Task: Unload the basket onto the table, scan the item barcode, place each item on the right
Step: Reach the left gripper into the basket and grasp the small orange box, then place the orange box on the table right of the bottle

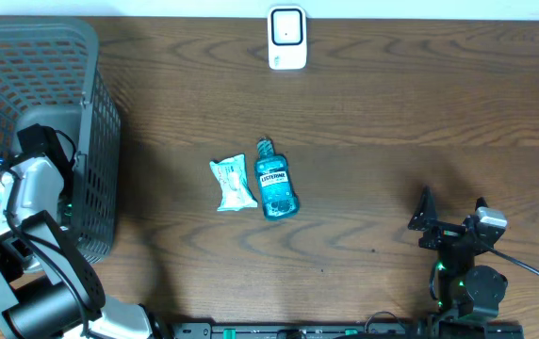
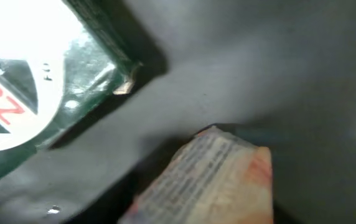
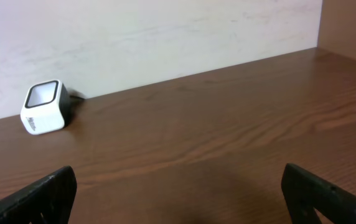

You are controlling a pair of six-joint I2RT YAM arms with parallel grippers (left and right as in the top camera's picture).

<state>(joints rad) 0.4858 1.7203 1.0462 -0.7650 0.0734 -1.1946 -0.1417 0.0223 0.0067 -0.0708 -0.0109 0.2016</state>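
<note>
Picking step, we judge. Our left arm [image 1: 32, 184] reaches into the grey basket [image 1: 105, 122]; the left end effector is hidden, so we cannot tell its opening. Its camera shows a peach packet [image 2: 218, 180], the likely item, near a green box [image 2: 41, 74]. The right end effector [image 1: 453, 212] rests wide open, empty. Next: lift the packet, barcode toward the white scanner [image 1: 287, 38].

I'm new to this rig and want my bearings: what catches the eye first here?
A blue mouthwash bottle lies mid-table with a pale packet beside it. A grey mesh basket fills the table's left end, with the left arm down inside it; a white scanner stands at the far edge.
</note>
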